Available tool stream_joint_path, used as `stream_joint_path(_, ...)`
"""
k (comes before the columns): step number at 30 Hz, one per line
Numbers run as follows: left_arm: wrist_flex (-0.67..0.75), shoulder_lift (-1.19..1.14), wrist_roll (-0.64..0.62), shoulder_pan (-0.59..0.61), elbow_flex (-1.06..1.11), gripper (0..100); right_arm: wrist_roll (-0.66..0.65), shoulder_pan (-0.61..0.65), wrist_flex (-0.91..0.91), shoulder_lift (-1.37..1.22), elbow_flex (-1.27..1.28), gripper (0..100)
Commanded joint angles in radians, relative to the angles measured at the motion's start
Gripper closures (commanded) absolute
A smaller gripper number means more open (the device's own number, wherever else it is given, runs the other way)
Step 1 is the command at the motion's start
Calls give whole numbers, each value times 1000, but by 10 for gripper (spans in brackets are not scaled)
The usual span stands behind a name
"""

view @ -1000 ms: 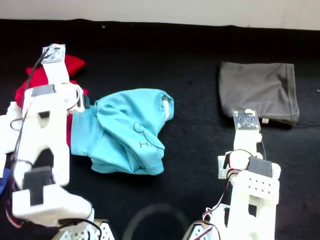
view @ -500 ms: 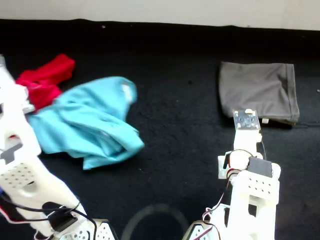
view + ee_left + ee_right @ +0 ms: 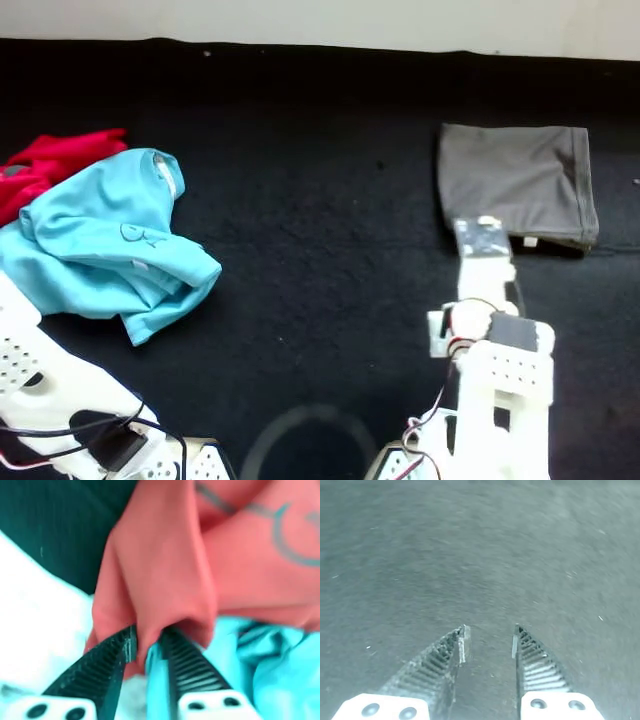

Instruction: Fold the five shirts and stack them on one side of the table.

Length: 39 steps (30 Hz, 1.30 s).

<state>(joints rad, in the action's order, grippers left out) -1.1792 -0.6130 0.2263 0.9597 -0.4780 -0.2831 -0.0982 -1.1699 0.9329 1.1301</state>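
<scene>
Left claw (image 3: 148,641) is pinching a fold of the red shirt (image 3: 165,565). Right claw (image 3: 488,641) is hanging part-open and empty, over bare table short of the grey shirt.

no readable text; the teal shirt (image 3: 100,250) bears only a drawing.

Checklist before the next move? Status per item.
1. Left hand grips the red shirt: ok, jaws clamped on a fold.
2. One shirt only in that grip: cannot tell, the teal shirt lies right against the fold.
3. Right hand free: ok, open and empty.
4. Grey shirt folded: ok, lies flat, apart from the other two.
5. Teal shirt spread for folding: not ok, crumpled and overlapping the red shirt.
</scene>
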Motion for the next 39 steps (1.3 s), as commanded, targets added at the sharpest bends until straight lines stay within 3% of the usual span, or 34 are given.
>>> stream_joint_path(1, -109, 16, 2, -31, -119, 829, 49, 180, -65, -24, -131, 850)
stream_joint_path(12, -555, 13, 2, -25, -587, 829, 106, 628, -278, -665, -892, 848)
stream_joint_path(18, -572, 13, 2, 42, -676, 829, 107, 823, -295, -937, -1162, 717)
stream_joint_path(23, -572, 13, 3, 117, -707, 829, 107, 961, -263, -1132, -1345, 714)
stream_joint_path(32, -574, 15, 9, 269, -707, 829, 107, 1082, -242, -1460, -1722, 713)
stream_joint_path(39, -572, 16, 86, 412, -708, 829, 107, 1125, -243, -1626, -1911, 713)
